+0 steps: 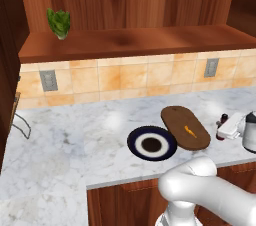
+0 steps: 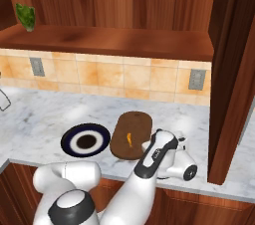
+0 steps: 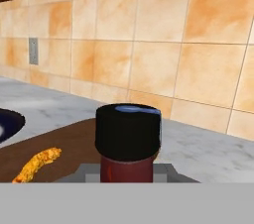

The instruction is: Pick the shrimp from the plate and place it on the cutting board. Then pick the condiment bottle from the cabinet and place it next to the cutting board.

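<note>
Condiment bottle (image 3: 128, 141) sits close btwn gripper (image 1: 226, 129) jaws, closed on it, low beside cutting board (image 1: 184, 126); shrimp (image 1: 190, 131) lies on board, plate (image 1: 151, 143) touching board's left edge

Marble-veined countertop (image 1: 75, 140) is gleaming smooth, wood-grain cutting board (image 1: 186, 127) at the plate's (image 1: 151, 143) two o'clock is looking matt, and the glazed plate is shining glossy.

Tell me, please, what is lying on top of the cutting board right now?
The shrimp lies on the cutting board, apart from the plate. In the hand view the condiment bottle covers part of the board's surface, so anything behind it there cannot be seen.
</note>
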Motion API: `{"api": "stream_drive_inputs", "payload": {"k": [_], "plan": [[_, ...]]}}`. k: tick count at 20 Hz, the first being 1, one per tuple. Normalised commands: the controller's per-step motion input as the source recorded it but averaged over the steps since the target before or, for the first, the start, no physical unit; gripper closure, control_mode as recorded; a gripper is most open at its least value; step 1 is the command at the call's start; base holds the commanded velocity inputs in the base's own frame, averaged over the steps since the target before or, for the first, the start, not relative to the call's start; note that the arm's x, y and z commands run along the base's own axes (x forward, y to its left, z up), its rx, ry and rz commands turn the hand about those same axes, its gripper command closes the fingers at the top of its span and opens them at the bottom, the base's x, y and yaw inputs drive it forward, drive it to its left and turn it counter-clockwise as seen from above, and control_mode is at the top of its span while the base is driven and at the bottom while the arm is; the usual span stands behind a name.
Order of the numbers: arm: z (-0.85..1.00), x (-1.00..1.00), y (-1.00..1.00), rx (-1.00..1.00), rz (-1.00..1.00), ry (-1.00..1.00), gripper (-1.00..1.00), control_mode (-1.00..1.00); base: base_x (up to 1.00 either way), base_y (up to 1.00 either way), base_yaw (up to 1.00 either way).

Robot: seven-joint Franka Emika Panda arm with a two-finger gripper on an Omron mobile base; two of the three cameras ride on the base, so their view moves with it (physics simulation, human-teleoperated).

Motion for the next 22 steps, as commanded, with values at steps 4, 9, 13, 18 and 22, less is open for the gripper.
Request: {"api": "stream_drive_inputs", "payload": {"k": [4, 9, 13, 18, 22], "plan": [[-0.18, 0.16, 0.00, 0.00, -0.01, 0.00, 1.00, -1.00, 0.00, 0.00, 0.00], [-0.18, 0.14, 0.00, 0.00, 0.00, 0.00, 1.00, -1.00, 0.00, 0.00, 0.00], [-0.17, 0.06, 0.00, 0.00, 0.00, 0.00, 1.00, -1.00, 0.00, 0.00, 0.00], [-0.17, 0.02, 0.00, 0.00, 0.00, 0.00, 1.00, -1.00, 0.00, 0.00, 0.00], [-0.17, 0.00, 0.00, 0.00, 0.00, -0.03, 1.00, -1.00, 0.00, 0.00, 0.00]]}}
